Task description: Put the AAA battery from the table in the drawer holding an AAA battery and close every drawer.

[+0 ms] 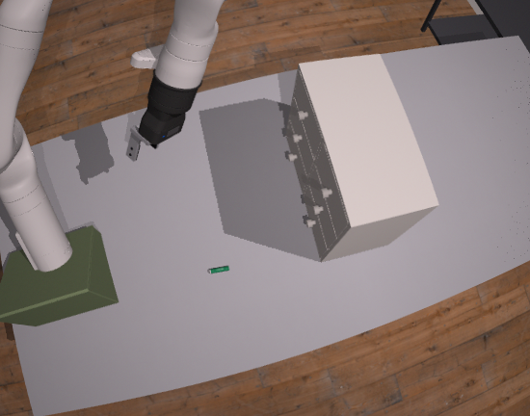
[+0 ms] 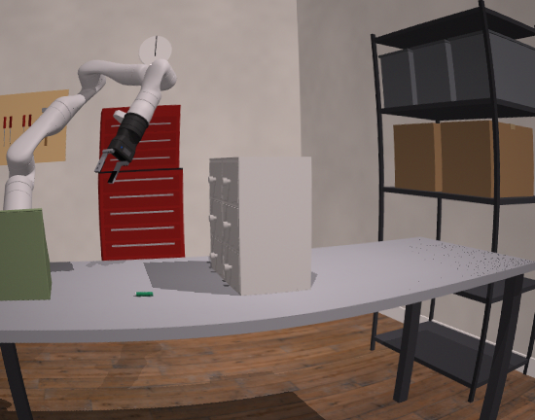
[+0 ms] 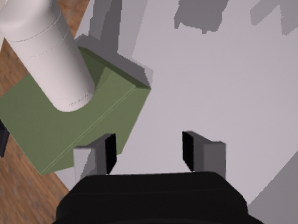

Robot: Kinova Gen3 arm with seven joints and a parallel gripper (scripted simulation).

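Pincer (image 2: 107, 172) high above table (image 1: 421, 289), fingers wide apart, nothing btwn them. AAA battery (image 1: 219, 270) lies on table well below and apart from it, about midway between arm's green base (image 1: 84, 289) and chest. Chest (image 1: 363, 144) off to pincer's side w/ knobs facing it, all drawers look pushed in, so which one holds the like battery is hidden.

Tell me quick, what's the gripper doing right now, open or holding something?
Gripper: open, fingers wide apart, holding nothing, up in the air above the table.
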